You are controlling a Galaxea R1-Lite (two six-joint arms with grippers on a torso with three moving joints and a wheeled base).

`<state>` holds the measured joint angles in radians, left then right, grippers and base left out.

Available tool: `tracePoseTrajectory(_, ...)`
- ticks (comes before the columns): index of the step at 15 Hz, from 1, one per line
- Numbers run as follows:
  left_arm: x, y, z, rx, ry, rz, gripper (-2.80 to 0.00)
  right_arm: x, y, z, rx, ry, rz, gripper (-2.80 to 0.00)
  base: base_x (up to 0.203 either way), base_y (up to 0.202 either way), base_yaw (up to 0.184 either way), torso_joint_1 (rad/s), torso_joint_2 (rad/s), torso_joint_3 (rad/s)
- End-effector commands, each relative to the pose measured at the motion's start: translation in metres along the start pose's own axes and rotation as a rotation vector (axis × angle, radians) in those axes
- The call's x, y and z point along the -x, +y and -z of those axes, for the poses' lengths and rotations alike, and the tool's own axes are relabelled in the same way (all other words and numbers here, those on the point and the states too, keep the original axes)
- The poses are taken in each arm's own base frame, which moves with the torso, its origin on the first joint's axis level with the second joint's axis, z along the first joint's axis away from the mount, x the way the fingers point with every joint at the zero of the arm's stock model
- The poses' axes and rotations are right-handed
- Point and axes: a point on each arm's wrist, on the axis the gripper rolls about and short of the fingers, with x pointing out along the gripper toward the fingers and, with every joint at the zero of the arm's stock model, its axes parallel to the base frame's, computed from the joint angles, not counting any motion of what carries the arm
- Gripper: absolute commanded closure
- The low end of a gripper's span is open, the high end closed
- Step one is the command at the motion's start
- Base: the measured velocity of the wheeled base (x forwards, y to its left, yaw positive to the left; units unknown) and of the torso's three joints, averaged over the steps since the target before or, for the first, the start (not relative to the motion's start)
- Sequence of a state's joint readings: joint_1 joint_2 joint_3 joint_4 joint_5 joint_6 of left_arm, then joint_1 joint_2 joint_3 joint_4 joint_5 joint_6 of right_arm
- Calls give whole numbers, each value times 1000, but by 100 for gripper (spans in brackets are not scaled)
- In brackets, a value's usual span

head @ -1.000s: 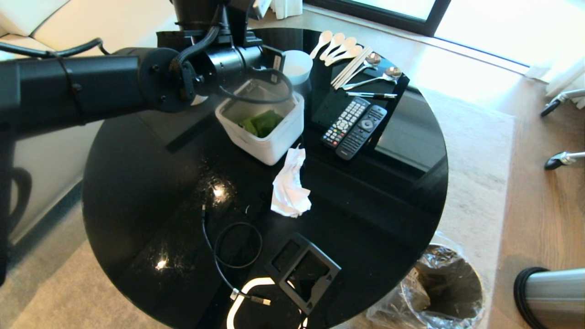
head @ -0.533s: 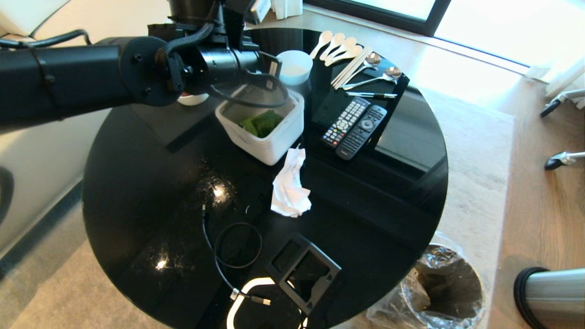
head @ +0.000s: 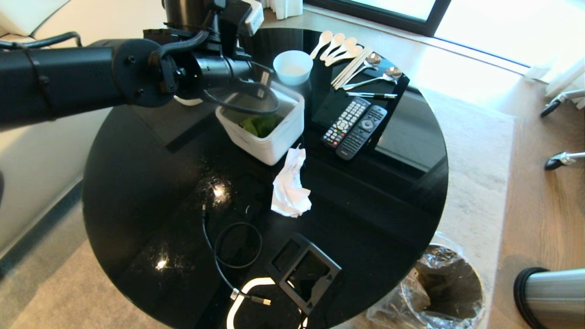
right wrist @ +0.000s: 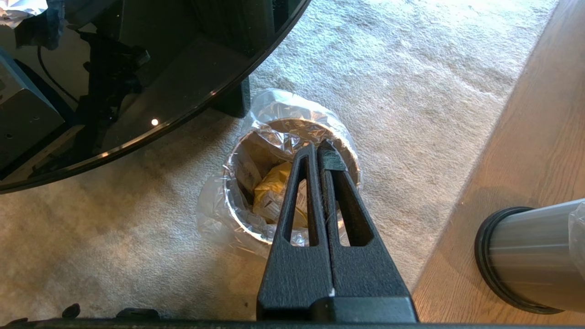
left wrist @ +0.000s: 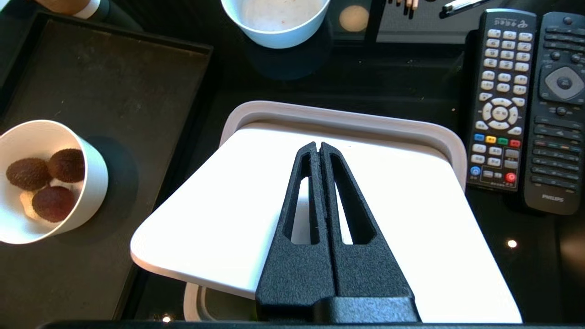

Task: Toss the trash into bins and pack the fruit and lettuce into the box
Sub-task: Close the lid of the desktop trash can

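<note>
The white box (head: 274, 139) stands on the round black table, and green lettuce (head: 260, 124) shows inside it. Its lid (left wrist: 237, 210) hangs tilted over the opening. My left gripper (left wrist: 318, 145) is shut and empty, lying flat along the top of the lid. A crumpled white tissue (head: 289, 185) lies just in front of the box. My right gripper (right wrist: 318, 146), shut and empty, hangs above a lined steel bin (right wrist: 237, 201) on the carpet. A gold-yellow wrapper (right wrist: 272, 187) lies in that bin. A second bin (right wrist: 534, 256) is on the wooden floor. The fruit is in a white bowl.
Two remotes (head: 354, 128), a pen, spoons (head: 365, 68) and a white cup (head: 292, 67) lie beyond the box. A white bowl (left wrist: 93, 178) with three brown rough balls sits on a dark tray. A black cable (head: 228, 246) and a black open-framed tray (head: 304, 272) are near me.
My left arm has shifted toward the far left of the table. The lid has tipped further over the box, so less lettuce shows. The right arm has not moved.
</note>
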<state>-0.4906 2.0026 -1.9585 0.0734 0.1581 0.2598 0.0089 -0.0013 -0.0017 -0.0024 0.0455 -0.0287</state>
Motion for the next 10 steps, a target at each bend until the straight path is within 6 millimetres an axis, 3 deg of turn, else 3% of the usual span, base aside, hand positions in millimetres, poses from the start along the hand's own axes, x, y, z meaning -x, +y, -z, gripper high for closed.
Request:
tracePoseTrajectory(1, 0, 6, 2, 0, 10, -16, 0, 0, 0, 0, 0, 2, -1, 0, 0, 0, 0, 0, 0, 0)
tracePoseTrajectory(10, 2, 5, 17, -2, 68, -2, 0, 0, 0, 0, 0, 1, -1, 0, 0, 0, 0, 0, 0, 0)
